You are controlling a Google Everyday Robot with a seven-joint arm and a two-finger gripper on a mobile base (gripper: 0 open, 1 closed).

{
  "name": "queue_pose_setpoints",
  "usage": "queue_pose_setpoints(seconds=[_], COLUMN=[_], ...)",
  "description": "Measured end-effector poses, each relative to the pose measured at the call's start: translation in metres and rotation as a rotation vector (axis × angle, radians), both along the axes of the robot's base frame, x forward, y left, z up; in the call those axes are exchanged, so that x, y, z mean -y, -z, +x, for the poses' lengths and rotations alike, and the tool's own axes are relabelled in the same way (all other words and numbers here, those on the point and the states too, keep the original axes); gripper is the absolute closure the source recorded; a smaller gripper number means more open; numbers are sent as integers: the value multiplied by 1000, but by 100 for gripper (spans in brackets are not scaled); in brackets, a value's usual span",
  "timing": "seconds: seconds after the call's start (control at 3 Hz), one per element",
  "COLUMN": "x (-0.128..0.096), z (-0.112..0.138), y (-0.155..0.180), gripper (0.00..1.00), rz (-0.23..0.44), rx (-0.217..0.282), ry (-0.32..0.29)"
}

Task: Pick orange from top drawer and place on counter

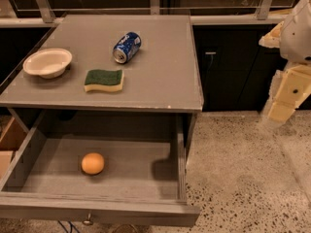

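The orange (92, 163) lies on the flat grey floor of the top drawer (146, 176), which is pulled open below the counter (160, 67). It sits left of the drawer's middle, touching nothing else. My gripper (282, 108) hangs at the far right, over the speckled floor, well away from the drawer and about level with the counter's front edge. Nothing is held in it.
On the counter are a white bowl (47, 62) at the left, a green-and-yellow sponge (104, 80) in the middle, and a blue soda can (127, 47) lying on its side behind it. Dark cabinets (228, 57) stand at the right. A wooden box edge (9, 137) shows at the left.
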State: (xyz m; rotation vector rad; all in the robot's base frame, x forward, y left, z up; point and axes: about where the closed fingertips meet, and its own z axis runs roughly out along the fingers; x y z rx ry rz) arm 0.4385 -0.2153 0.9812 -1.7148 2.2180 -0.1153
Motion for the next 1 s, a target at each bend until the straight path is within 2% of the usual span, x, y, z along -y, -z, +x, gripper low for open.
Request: queue_pose_setpoints(seconds=[0.33, 0.67, 1.0], x=[0, -8, -41], z=[0, -12, -40], y=[0, 7, 45], gripper=[0, 0, 0], rz=[0, 19, 54], rx=[0, 6, -33], ry=[0, -13, -62])
